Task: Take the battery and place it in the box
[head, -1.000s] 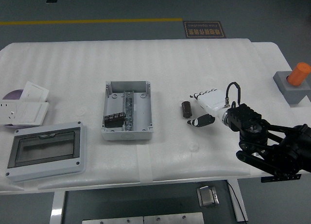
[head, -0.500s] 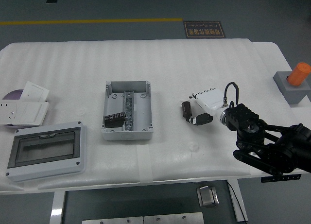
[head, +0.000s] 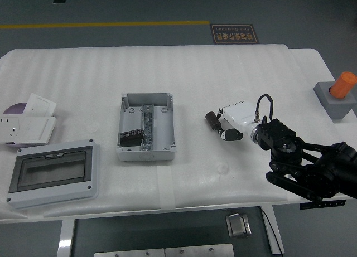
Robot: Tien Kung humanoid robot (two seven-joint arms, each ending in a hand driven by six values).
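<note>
A small dark cylindrical battery (head: pixel 211 120) lies tilted on the white table (head: pixel 223 73), right of centre. My right hand (head: pixel 225 125), white with black fingertips, comes in from the right on a black arm and is curled onto the battery's right end, thumb below and fingers above. The open grey box (head: pixel 146 103) stands at the table's middle, about a hand's width left of the battery. A metal rail runs down its centre and another dark battery (head: pixel 132 136) lies in its lower left part. My left arm is out of view.
A grey enclosure with a dark see-through lid (head: pixel 53 173) sits at the front left. White socket plates (head: pixel 30 120) and a purple disc (head: pixel 13 108) lie at the left edge. A grey block with an orange cylinder (head: pixel 338 91) stands at the far right.
My right hand moved left to the battery and its fingers closed on it. The battery, upright before, now leans and sits slightly higher in the picture.
</note>
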